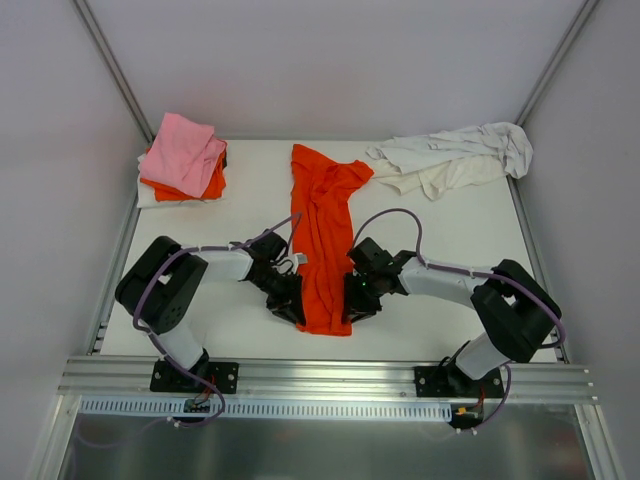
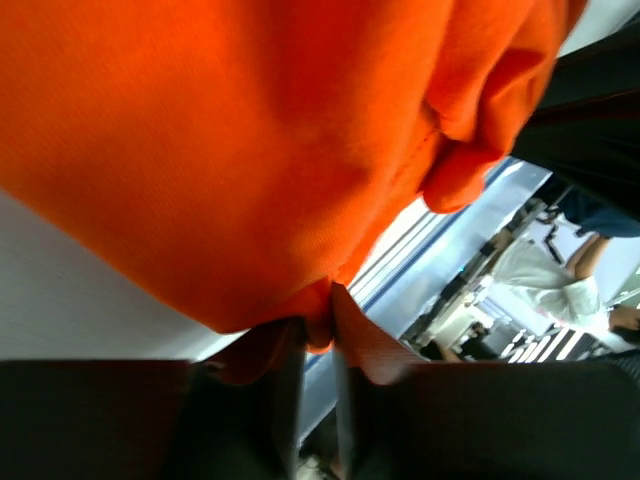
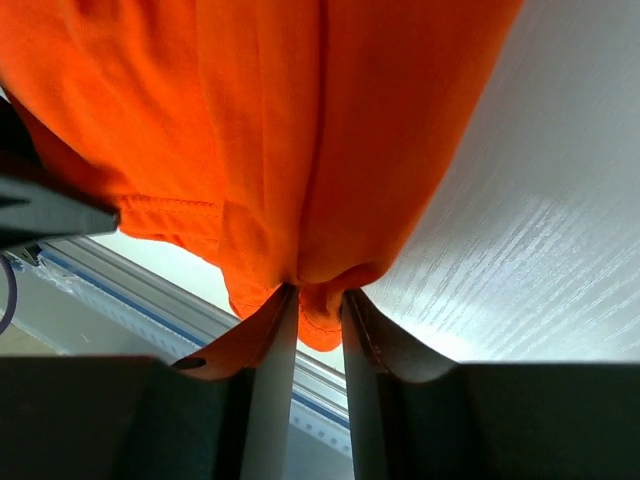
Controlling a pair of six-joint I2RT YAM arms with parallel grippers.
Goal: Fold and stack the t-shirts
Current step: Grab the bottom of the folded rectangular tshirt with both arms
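Observation:
An orange t-shirt (image 1: 322,240) lies folded lengthwise in a long strip down the middle of the table. My left gripper (image 1: 291,308) is at its near left corner and my right gripper (image 1: 352,308) at its near right corner. In the left wrist view the left gripper (image 2: 320,325) is shut on a pinch of the orange t-shirt's (image 2: 230,150) hem. In the right wrist view the right gripper (image 3: 320,305) is shut on a bunch of the orange t-shirt's (image 3: 270,130) edge. A folded stack with a pink t-shirt (image 1: 185,152) on an orange t-shirt (image 1: 213,184) sits at the far left. A white t-shirt (image 1: 455,158) lies crumpled at the far right.
The white table (image 1: 450,235) is walled by grey panels on three sides. A metal rail (image 1: 320,378) runs along the near edge, where both arm bases are bolted.

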